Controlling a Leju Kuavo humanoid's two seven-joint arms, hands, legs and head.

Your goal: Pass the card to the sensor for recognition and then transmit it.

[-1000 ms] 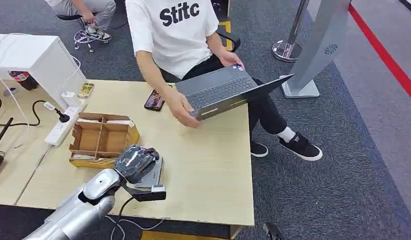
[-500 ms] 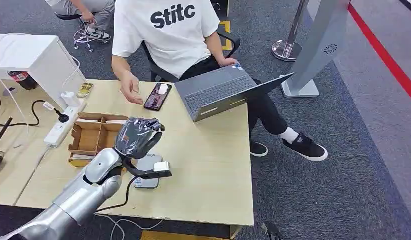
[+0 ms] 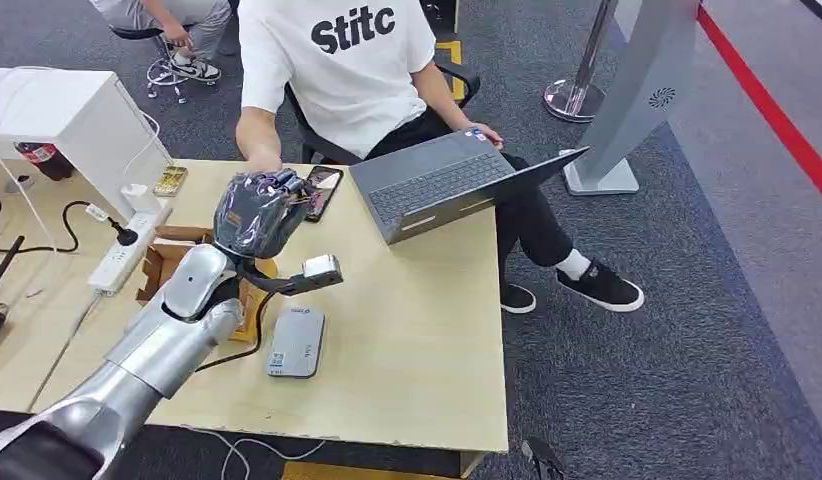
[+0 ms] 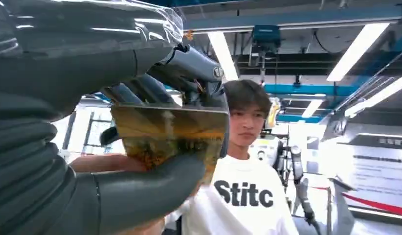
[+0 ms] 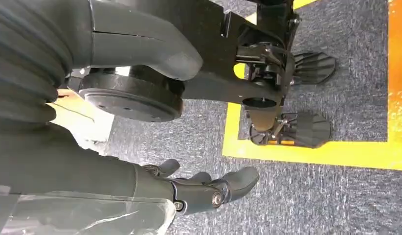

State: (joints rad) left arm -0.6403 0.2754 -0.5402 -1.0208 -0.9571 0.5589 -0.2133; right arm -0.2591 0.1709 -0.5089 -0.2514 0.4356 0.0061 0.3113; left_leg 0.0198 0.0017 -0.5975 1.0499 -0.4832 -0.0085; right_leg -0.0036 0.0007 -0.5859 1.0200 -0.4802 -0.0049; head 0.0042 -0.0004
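Left hand: we hold our left hand (image 3: 257, 212) raised above the far part of the counter (image 3: 417, 330), its fingers and thumb clamped on the card (image 4: 169, 133), which the left wrist view shows as a yellowish card pinched flat between the thumb below and the darker fingers above.
Card: in our left hand, up off the counter and well apart from the sensor, facing the seated person (image 3: 352, 65).
Sensor: the grey card reader (image 3: 295, 342) lies flat near the counter's near edge.
Right hand: our right hand (image 5: 209, 188) hangs over the carpet beside the robot's body, fingers loosely spread with nothing in them.
Step in hand: we judge the recognition part is behind us and the card is being offered to the person; their forearm (image 3: 255, 138) reaches in at the far edge just behind our hand.
Nearby: a cardboard divider box (image 3: 162, 262) sits under our forearm, a phone (image 3: 321, 192) lies near the far edge, and an open laptop (image 3: 437, 180) overhangs the far right corner.
Risk: if we let go before the person has a firm hold, the card could drop onto the phone or the box.
Risk: the pinch covers only part of the card, so a pull at an angle could twist it out.
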